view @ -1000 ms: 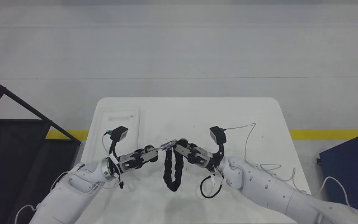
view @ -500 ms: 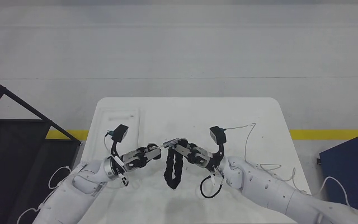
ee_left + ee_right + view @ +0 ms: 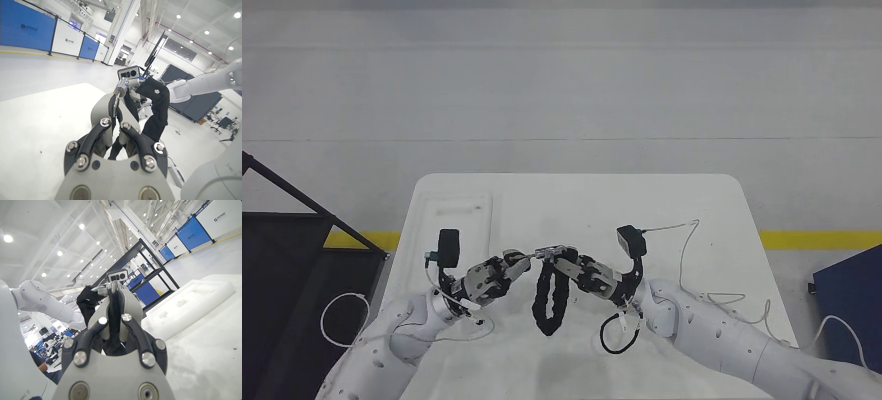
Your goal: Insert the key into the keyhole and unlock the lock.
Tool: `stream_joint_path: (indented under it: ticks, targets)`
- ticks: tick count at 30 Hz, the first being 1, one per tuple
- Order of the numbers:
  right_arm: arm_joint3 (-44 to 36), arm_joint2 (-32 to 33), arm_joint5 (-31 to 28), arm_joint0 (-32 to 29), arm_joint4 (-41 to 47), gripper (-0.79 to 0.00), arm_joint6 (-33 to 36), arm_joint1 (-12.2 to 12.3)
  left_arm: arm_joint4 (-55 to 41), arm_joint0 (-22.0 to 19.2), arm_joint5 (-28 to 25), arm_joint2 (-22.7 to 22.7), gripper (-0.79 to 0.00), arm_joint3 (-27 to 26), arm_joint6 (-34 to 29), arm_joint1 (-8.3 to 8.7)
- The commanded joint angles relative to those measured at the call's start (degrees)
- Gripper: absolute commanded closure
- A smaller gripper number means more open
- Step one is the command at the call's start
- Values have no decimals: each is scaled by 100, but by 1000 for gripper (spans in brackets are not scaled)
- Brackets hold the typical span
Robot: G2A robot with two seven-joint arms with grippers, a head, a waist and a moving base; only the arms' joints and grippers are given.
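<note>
The left pincer (image 3: 115, 111) was clenched on the flat head of the key (image 3: 115, 104). The key's blade ran straight out from the pincer's fingertips into the keyhole (image 3: 117, 92) in the round silver end of the lock (image 3: 122, 87) (only a short length of blade showed outside it). The right pincer (image 3: 114, 291) faced the left one tip to tip and was closed on the opposite end of the lock, so the silver cylinder sat between the two pincers, just beyond the fingertips of each. The lock's black cloth-covered cable (image 3: 550, 298) passed between the right pincer's fingers. From there it hung in a long loop below both pincers, down toward the white counter (image 3: 692, 210); whether its lower end touched the surface could not be told. A white foam tray (image 3: 454, 214) with shallow cut-outs lay on the counter beyond the left pincer, well apart from it and from the lock.
</note>
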Motion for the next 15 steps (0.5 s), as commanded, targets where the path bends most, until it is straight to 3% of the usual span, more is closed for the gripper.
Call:
stream_joint_path:
  ticks: [1, 4, 8, 15]
  targets:
    - [0, 0, 0, 0, 0, 0, 0, 0, 1263, 168, 359, 157, 0, 54, 1002, -65]
    - [0, 0, 0, 0, 0, 0, 0, 0, 2022, 175, 775, 280, 0, 164, 1821, -130]
    - [0, 0, 0, 0, 0, 0, 0, 0, 2724, 103, 1139, 408, 0, 287, 2441, -182]
    - [0, 0, 0, 0, 0, 0, 0, 0, 4309, 8, 2449, 624, 0, 475, 3632, -253]
